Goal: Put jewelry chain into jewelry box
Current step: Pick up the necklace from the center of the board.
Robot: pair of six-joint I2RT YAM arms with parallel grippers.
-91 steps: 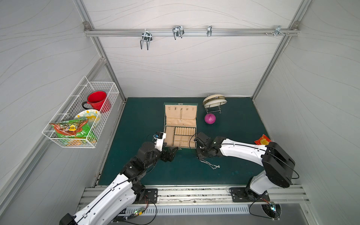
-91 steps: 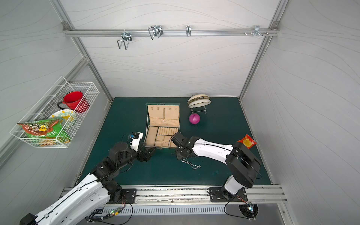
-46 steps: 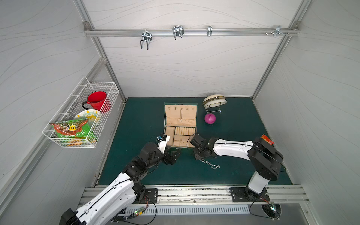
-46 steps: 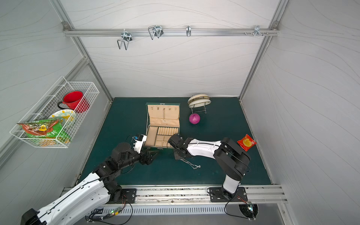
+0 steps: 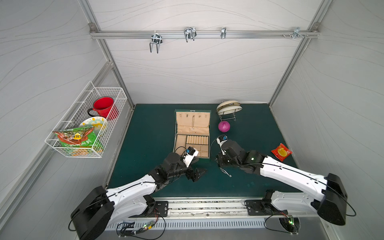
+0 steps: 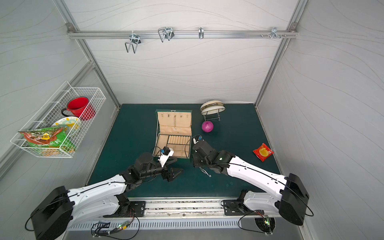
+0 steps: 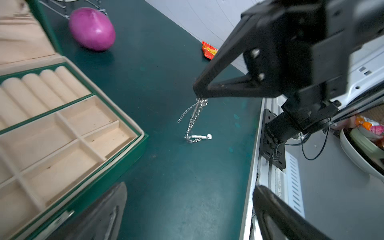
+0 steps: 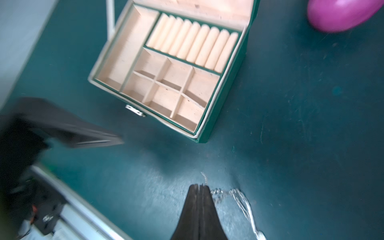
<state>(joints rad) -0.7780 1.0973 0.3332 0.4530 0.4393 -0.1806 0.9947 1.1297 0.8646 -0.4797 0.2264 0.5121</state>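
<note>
The jewelry box (image 5: 175,143) lies open mid-mat, its beige compartments empty in both wrist views (image 7: 141,135) (image 8: 224,104). To its front right, my right gripper (image 7: 197,94) is shut on the jewelry chain (image 7: 195,122). The chain hangs from the closed fingertips, and its tag end rests on the mat. In both top views the chain (image 5: 225,171) (image 6: 204,171) trails from under the right gripper (image 5: 219,165). In the right wrist view it (image 8: 239,199) shows beside the shut gripper (image 8: 199,186). My left gripper (image 5: 198,174) (image 7: 187,216) is open and empty, in front of the box.
A purple onion (image 5: 224,126) and a wire stand with bowls (image 5: 229,108) sit behind the right arm. A red packet (image 5: 281,152) lies at the right. A wire basket (image 5: 87,124) with a red mug hangs on the left wall. The metal rail (image 7: 270,166) borders the mat's front.
My right gripper has closed on the chain and lifted its upper end off the mat. The left gripper has drawn back from the box toward the front and opened slightly wider.
</note>
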